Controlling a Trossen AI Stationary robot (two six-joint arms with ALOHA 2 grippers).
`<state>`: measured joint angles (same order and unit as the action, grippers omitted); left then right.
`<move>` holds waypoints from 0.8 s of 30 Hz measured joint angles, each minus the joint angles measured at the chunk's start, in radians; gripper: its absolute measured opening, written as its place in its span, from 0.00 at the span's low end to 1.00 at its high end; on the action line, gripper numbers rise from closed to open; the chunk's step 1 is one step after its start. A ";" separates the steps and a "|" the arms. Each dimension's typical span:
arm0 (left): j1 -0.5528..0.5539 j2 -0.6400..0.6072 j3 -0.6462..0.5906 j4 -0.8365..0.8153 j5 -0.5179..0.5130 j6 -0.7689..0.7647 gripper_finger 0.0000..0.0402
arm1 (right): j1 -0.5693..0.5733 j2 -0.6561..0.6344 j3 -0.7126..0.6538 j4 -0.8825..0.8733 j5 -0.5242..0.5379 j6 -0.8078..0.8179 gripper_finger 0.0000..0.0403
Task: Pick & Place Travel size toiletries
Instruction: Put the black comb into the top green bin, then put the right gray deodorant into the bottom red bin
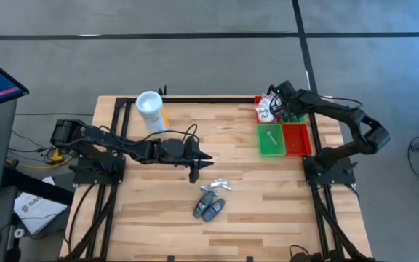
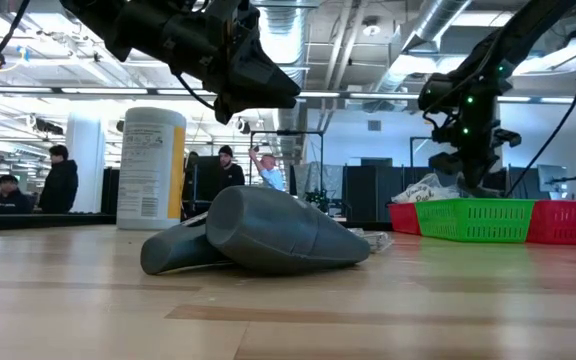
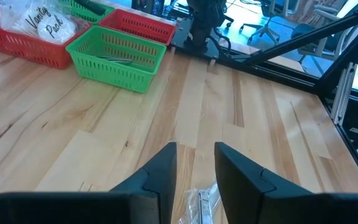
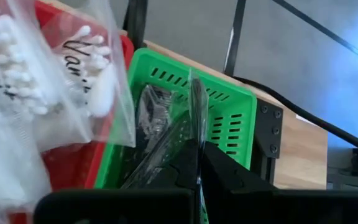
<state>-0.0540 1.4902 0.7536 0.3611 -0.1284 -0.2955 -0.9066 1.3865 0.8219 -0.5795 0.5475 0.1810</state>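
Two dark grey tubes (image 1: 208, 208) (image 2: 268, 235) lie on their sides in the middle of the table. Small clear-wrapped packets (image 1: 218, 186) (image 2: 373, 238) lie flat just beyond them. My left gripper (image 1: 198, 164) (image 3: 194, 149) hovers open above the table beside these packets (image 3: 199, 202), touching nothing. My right gripper (image 1: 273, 99) (image 4: 197, 149) is at the far right bins, over a green bin (image 4: 229, 118), shut on a clear-wrapped packet. White packets (image 1: 265, 110) (image 4: 36, 81) fill the far red bin. My right gripper pinches a clear-wrapped packet by its edge (image 4: 197, 130) between the two shut fingers. The packet sticks out past the fingertips, lifted clear over the green bin.
A tall white canister (image 1: 151, 110) (image 2: 150, 168) stands at the far left of the table. A green bin (image 1: 270, 140) (image 3: 117, 53) and a red bin (image 1: 297, 140) sit side by side at the right. Bare wood lies near and left of the tubes. People stand in the room behind.
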 joint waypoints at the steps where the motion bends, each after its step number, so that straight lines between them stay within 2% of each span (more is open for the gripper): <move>1: 0.000 0.000 0.000 0.000 0.000 0.000 0.25 | 0.000 0.001 0.000 0.001 -0.001 -0.005 0.00; 24: 0.000 0.000 0.000 -0.001 -0.002 0.002 0.25 | 0.013 -0.003 0.000 0.007 0.004 0.007 0.27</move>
<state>-0.0540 1.4902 0.7536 0.3599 -0.1303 -0.2935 -0.8939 1.3831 0.8219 -0.5722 0.5510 0.1875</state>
